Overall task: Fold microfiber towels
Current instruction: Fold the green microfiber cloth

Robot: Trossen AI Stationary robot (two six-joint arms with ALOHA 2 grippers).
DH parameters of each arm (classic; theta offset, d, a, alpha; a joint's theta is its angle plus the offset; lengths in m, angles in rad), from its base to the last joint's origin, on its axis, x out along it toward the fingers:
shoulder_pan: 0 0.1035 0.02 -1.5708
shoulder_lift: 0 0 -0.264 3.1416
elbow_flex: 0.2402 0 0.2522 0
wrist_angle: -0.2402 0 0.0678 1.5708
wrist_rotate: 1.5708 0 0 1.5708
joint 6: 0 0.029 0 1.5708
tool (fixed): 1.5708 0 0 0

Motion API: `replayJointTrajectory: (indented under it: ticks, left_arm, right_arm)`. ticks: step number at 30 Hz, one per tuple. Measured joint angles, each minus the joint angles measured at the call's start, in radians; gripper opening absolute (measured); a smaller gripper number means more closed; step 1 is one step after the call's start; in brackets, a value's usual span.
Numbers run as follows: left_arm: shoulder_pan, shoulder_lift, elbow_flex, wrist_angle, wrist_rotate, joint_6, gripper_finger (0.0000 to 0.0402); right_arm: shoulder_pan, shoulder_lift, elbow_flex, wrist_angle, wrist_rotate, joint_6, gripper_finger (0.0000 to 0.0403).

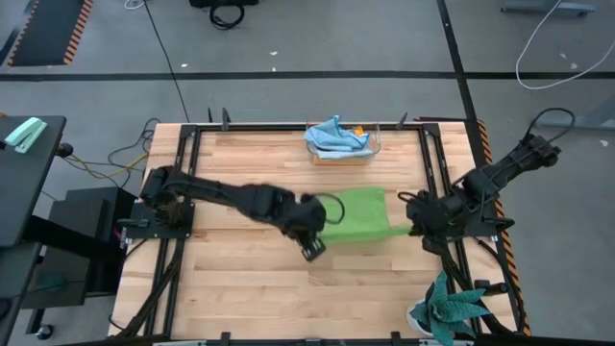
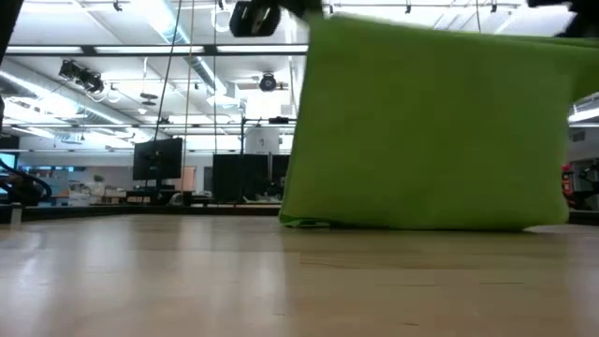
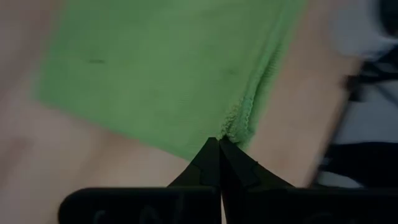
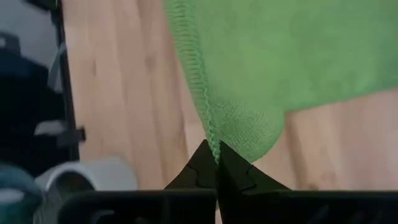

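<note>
We hold the lime green towel (image 1: 357, 213) up by two corners.
Left end effector (image 1: 313, 239) at 9 o'clock and right end effector (image 1: 411, 219) at 3 o'clock are each clamped on it; we should carry both evenly over the counter (image 1: 240, 279).

This is a robotics lab or industrial test hall, not a home. The wooden butcher-block desk (image 1: 250, 279) sits inside a black metal frame (image 1: 288, 126) on a grey concrete floor (image 1: 317, 48), with loose cables (image 1: 557, 43) trailing across it and a hazard-striped mat (image 1: 48, 29) at one corner. Black tape lines (image 1: 459, 58) mark out the floor into bays. Across the desk at table height, the room opens into a large hall with a high ceiling of strip lights (image 2: 112, 51) and exposed ducts, dark monitors (image 2: 157, 159) on far workstations, and camera gear hanging overhead (image 2: 255, 17) (all signs of a shared research space).
</note>
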Motion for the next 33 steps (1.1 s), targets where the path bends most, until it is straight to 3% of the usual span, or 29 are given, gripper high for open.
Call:
replayJointTrajectory:
  ticks: [7,13,19,24,33]
  left_arm:
    - [-0.063,0.000,-0.081,0.180,0.058,-0.158,0.0000]
    - [-0.063,0.000,-0.240,0.382,0.160,-0.257,0.0000]
    - [-0.055,0.000,-0.407,0.608,0.196,-0.342,0.0000]
    - [-0.039,0.000,-0.452,0.636,0.128,-0.364,0.0001]
    - [0.035,0.000,-0.453,0.589,0.042,-0.313,0.0001]
  right_arm:
    - [0.054,-0.031,-0.110,0.101,-0.093,0.021,0.0000]
    - [0.054,-0.030,-0.157,0.166,-0.117,0.000,0.0000]
    - [0.029,-0.014,-0.163,0.177,-0.115,-0.024,0.0000]
    - [-0.081,-0.002,-0.163,0.174,-0.106,-0.092,0.0000]
    - [-0.413,0.072,-0.163,0.168,-0.105,-0.335,0.0000]
